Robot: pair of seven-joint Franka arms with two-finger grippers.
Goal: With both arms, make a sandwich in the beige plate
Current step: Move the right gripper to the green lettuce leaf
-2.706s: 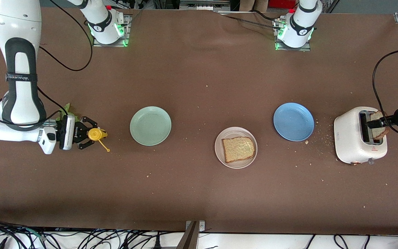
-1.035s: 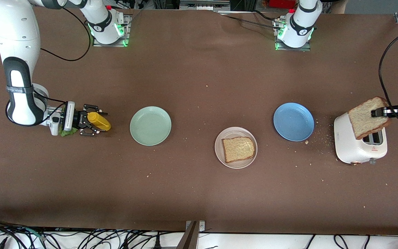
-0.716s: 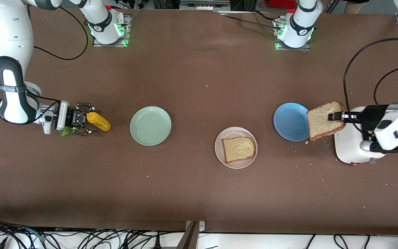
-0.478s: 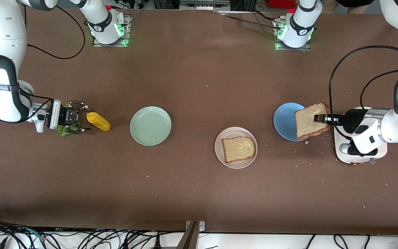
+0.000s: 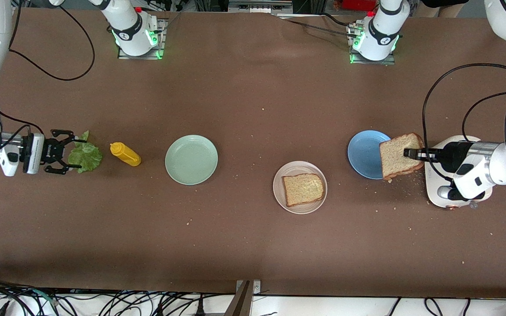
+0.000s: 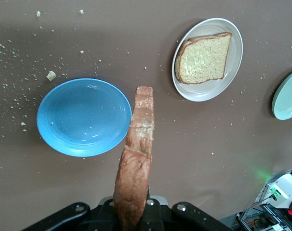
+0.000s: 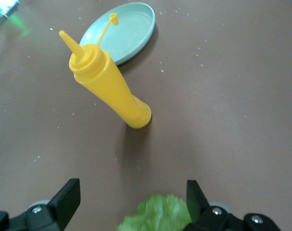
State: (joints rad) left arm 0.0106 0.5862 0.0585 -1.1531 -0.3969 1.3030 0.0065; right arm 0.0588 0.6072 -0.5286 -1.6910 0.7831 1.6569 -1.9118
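front view shows the beige plate near the middle of the table with one slice of toast lying flat in it; no lettuce is on it and no second slice. the second slice of bread is up in the air, on edge, pinched by the left gripper, whose fingers are closed tight on its crust; it hangs over the rim of the blue plate at the side toward the left arm's end of the table. under the left wrist stands a white toaster, with crumbs scattered around it. in the left wrist view the held slice runs edge-on from the fingers, with the blue plate and the beige plate below.

toward the right arm's end lie a mint green plate, then an upright yellow squeeze bottle, then a lettuce leaf on the table. the right gripper is spread wide and empty, its fingers either side of the leaf's edge; whether they touch the leaf is hard to make out, though it looks free. the right wrist view shows the leaf between the open fingers and the bottle standing clear.
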